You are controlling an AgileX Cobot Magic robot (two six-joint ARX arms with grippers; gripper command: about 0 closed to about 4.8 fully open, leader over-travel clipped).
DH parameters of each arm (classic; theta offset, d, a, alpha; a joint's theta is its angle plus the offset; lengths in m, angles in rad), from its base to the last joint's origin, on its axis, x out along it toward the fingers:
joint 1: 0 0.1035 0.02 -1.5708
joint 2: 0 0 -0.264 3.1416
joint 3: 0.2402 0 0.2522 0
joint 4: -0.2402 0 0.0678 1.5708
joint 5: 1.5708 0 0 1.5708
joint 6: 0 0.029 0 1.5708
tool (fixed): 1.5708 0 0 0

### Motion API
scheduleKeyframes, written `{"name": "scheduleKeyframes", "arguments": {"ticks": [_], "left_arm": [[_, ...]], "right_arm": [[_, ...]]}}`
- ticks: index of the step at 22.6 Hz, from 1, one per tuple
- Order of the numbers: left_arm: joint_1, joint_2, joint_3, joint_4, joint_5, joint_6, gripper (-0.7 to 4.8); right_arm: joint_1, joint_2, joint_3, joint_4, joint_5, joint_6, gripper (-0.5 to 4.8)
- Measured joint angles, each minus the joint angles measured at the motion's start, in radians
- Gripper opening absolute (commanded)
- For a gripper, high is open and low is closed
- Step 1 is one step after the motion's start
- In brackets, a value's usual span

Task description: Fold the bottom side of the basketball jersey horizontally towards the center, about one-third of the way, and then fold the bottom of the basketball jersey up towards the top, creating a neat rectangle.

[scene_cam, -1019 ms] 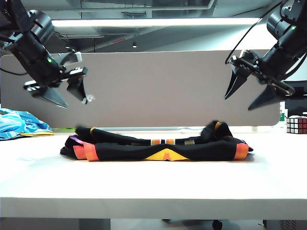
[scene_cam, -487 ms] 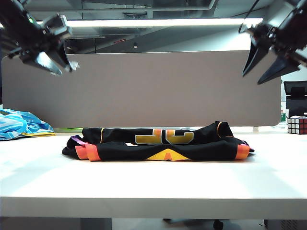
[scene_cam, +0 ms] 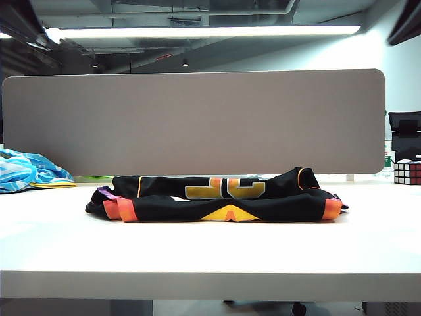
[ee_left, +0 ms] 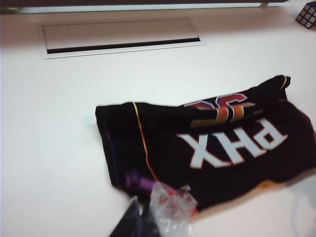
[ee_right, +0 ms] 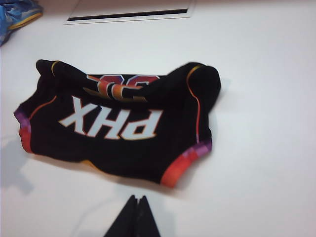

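The basketball jersey [scene_cam: 217,197] lies folded into a low black bundle in the middle of the white table, orange trim at both ends. From above it shows white "PHX" lettering [ee_left: 232,145] [ee_right: 116,121] and thin orange piping. My left gripper [ee_left: 144,203] hangs high above the jersey's trimmed corner, shut, holding nothing; one finger [ee_left: 170,212] is wrapped in clear tape. My right gripper [ee_right: 137,200] hovers above bare table beside the jersey's other trimmed end, shut and empty. In the exterior view both grippers still show; their dark fingers sit in the top corners.
A light blue striped cloth [scene_cam: 26,171] [ee_right: 17,12] lies at the table's far left. A Rubik's cube [scene_cam: 406,171] [ee_left: 307,15] stands at the far right. A grey divider panel [scene_cam: 197,122] runs behind the table, with a cable slot [ee_left: 123,37] in front of it.
Both arms rose up nearly out of the exterior view and both grippers went from open to shut. The jersey's top layer settled flatter, with the number now showing.
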Motion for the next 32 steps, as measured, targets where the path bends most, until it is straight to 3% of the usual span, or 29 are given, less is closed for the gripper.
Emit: {"name": "scheduleKeyframes", "arguments": {"ticks": [5, 11, 13, 21, 25, 32], "left_arm": [[-0.004, -0.216, -0.253, 0.04, -0.072, -0.022, -0.05], [-0.005, -0.439, -0.544, 0.18, -0.08, -0.135, -0.05], [-0.005, -0.587, -0.682, 0.294, -0.087, -0.202, -0.05], [-0.006, -0.792, -0.842, 0.392, -0.164, -0.215, -0.05], [-0.008, -0.902, -0.946, 0.48, -0.179, -0.215, -0.05], [-0.008, -1.035, -1.023, 0.489, -0.182, -0.228, -0.05]], "right_arm": [[0.0, -0.196, -0.137, 0.05, 0.023, 0.0, -0.04], [0.0, -0.372, -0.32, 0.13, 0.051, 0.004, -0.04], [0.001, -0.491, -0.477, 0.264, 0.072, 0.062, -0.04], [0.019, -0.613, -0.746, 0.604, 0.193, 0.182, -0.04], [0.098, -0.615, -0.859, 0.695, 0.274, 0.117, -0.04], [0.163, -0.616, -0.934, 0.737, 0.383, 0.047, -0.04]]}}
